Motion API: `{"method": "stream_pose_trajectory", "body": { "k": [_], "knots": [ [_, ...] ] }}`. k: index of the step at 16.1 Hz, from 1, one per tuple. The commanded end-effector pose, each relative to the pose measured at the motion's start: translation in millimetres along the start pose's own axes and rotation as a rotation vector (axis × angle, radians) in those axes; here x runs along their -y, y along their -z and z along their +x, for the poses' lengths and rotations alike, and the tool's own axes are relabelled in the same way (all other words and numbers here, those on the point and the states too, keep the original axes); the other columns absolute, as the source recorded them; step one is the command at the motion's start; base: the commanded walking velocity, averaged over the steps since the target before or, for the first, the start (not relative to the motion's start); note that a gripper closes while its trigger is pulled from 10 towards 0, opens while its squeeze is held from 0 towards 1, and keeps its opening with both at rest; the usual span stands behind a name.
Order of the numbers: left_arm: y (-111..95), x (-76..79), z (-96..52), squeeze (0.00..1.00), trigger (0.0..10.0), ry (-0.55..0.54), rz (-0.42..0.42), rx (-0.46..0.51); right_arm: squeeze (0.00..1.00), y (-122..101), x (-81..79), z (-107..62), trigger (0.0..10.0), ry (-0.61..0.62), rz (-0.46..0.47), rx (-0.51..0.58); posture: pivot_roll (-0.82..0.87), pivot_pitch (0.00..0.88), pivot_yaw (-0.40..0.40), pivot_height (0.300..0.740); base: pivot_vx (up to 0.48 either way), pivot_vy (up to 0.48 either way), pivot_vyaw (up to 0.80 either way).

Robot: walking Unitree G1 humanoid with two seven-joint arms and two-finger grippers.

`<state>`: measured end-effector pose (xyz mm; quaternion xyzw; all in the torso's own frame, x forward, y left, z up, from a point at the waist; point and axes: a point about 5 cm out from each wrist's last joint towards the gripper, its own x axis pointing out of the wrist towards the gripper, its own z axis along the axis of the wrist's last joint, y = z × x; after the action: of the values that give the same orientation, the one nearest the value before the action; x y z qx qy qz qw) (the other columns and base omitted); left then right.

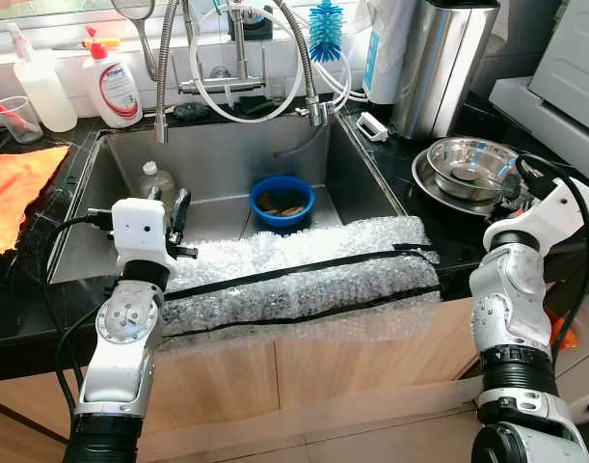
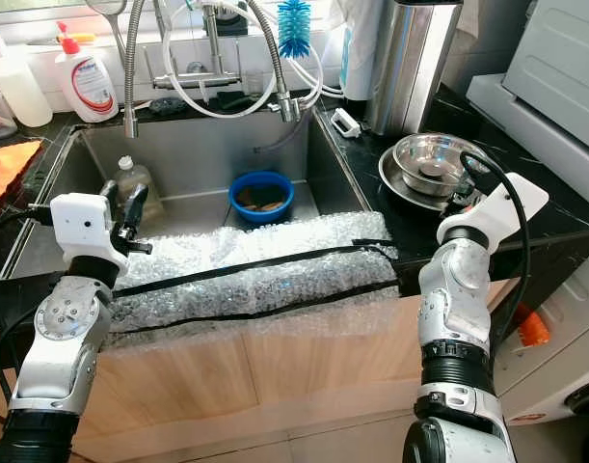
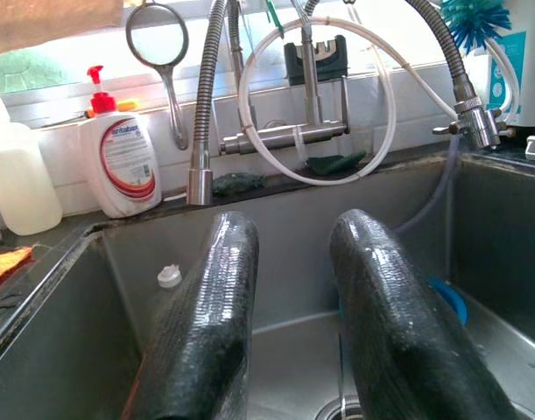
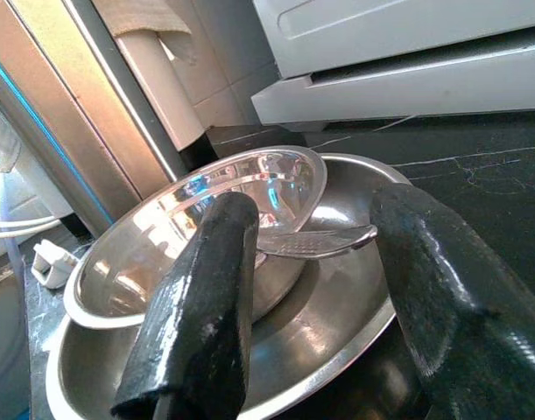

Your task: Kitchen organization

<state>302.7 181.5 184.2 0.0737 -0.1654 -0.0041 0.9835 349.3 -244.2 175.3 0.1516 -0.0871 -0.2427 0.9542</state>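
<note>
An orange cloth (image 1: 14, 193) lies at the far left on the black worktop (image 1: 439, 231). Near it, by the back wall, stands a white soap bottle (image 1: 111, 82) with a red pump. The left tool (image 1: 169, 214) hangs over the left part of the steel sink (image 1: 361, 183), with its two black fingers (image 3: 206, 324) apart and nothing between them. Just past it a clear bottle (image 1: 156, 180) stands in the sink, and the left wrist view shows its white cap (image 3: 169, 276). A blue bowl (image 1: 282, 202) sits in the middle of the sink, with open room around it. Bubble wrap (image 1: 304, 280) lies over the sink's front edge. To the right, two steel bowls (image 1: 468, 169) sit stacked on the worktop, near a tall steel can (image 1: 439, 68). The right tool (image 4: 315, 289) is just beside them, fingers apart. The right wrist view shows a spoon (image 4: 315, 241) resting in the bowls.
</note>
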Motion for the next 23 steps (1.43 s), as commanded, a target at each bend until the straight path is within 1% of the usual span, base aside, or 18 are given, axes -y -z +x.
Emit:
{"method": "stream_pose_trajectory", "body": {
  "k": [1, 2, 10, 13, 15, 16, 17, 19, 20, 21, 23],
  "knots": [
    [-4, 1.5, 0.4, 0.00, 10.0, 0.017, 0.020, 0.013, 0.00, 1, -5.2, 0.3, 5.2, -0.005, 0.008, -0.006, 0.01, 0.000, 0.025, 0.740, 0.000, 0.000, 0.00],
    [-4, 1.6, 0.4, 0.00, 10.0, 0.015, 0.018, 0.013, 0.00, 1, -5.0, 0.4, 0.0, -0.005, 0.011, -0.005, 0.01, 0.000, 0.023, 0.740, 0.000, 0.000, 0.00],
    [-5, 2.6, 1.7, 0.00, 10.0, 0.017, 0.016, 0.015, 0.00, 0, -6.8, 0.6, 0.0, -0.015, 0.021, -0.001, 0.01, 0.000, 0.025, 0.740, 0.000, 0.000, 0.00],
    [-5, 2.4, 2.4, 0.00, 10.0, 0.015, 0.017, 0.018, 0.00, 1, -10.7, 0.1, 0.0, -0.039, 0.043, -0.005, 0.01, 0.000, 0.025, 0.740, 0.000, 0.000, 0.00],
    [-5, 1.2, 2.4, 0.00, 10.0, 0.011, 0.017, 0.017, 0.00, -3, -16.1, -1.3, 0.0, -0.068, 0.069, 0.020, 0.01, 0.000, 0.024, 0.740, 0.000, 0.000, 0.00],
    [-5, 1.1, 2.7, 0.00, 10.0, 0.009, 0.017, 0.018, 0.00, -6, -20.1, -2.1, 0.0, -0.090, 0.073, 0.040, 0.01, 0.000, 0.023, 0.740, 0.000, 0.000, 0.00],
    [-5, 1.2, 2.8, 0.00, 10.0, 0.009, 0.017, 0.018, 0.00, -6, -20.7, -2.1, 0.0, -0.092, 0.070, 0.044, 0.01, 0.000, 0.023, 0.740, 0.000, 0.000, 0.00],
    [-6, 0.2, 3.6, 0.00, 10.0, 0.005, 0.018, 0.022, 0.00, -17, -29.0, -4.4, 0.0, -0.137, 0.097, 0.107, 0.01, 0.000, 0.024, 0.740, 0.000, 0.000, 0.00],
    [-8, -0.7, 4.2, 0.00, 10.0, 0.001, 0.018, 0.028, 0.00, -25, -36.2, -7.4, 3.9, -0.186, 0.106, 0.156, 0.01, 0.000, 0.023, 0.740, 0.000, 0.000, 0.00],
    [-10, -2.8, 4.7, 0.00, 10.0, -0.015, 0.018, 0.038, 0.00, -36, -44.4, -11.4, 10.0, -0.239, 0.097, 0.221, 0.01, 0.000, 0.024, 0.740, 0.000, 0.000, 0.00],
    [-17, -7.6, 7.4, 0.00, 10.0, -0.043, -0.005, 0.067, 0.00, -59, -61.5, -22.3, 10.0, -0.341, 0.062, 0.351, 0.01, 0.000, 0.022, 0.740, 0.000, 0.000, 0.00]
  ]
}}
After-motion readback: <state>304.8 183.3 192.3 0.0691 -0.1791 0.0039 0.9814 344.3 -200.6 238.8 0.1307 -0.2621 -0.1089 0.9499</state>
